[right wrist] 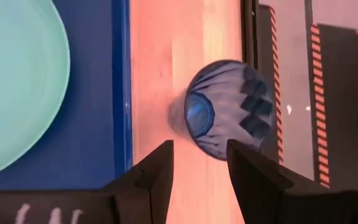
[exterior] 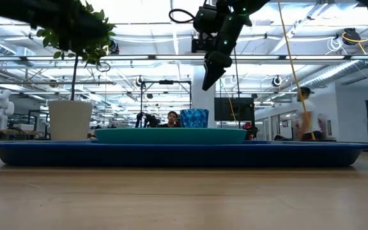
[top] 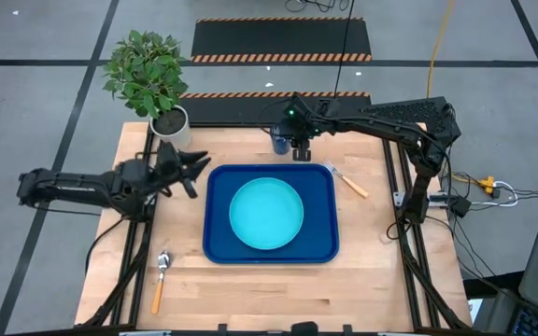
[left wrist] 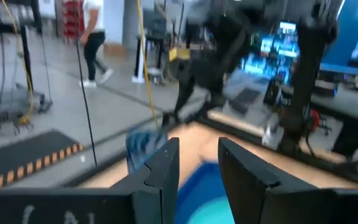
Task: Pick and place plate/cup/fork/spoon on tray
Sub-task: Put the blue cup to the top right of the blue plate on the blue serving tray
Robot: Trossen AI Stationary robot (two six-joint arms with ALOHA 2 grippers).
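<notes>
The turquoise plate (top: 265, 213) lies flat in the dark blue tray (top: 216, 219) at the table's middle. The dark blue cup (top: 279, 142) stands upright on the wood just beyond the tray's far rim; it also shows in the right wrist view (right wrist: 225, 109). My right gripper (top: 299, 149) hangs open above the cup, a little to its right, and touches nothing; the low view shows it (exterior: 211, 75) well above the cup (exterior: 194, 118). The fork (top: 348, 179) lies on the table right of the tray. The spoon (top: 160, 273) lies near the left front. My left gripper (top: 194, 170) is open and empty left of the tray.
A white pot with a green plant (top: 169, 121) stands at the table's far left corner, close to my left gripper. The table's far edge runs just behind the cup. Bare wood lies in front of the tray (top: 278, 294).
</notes>
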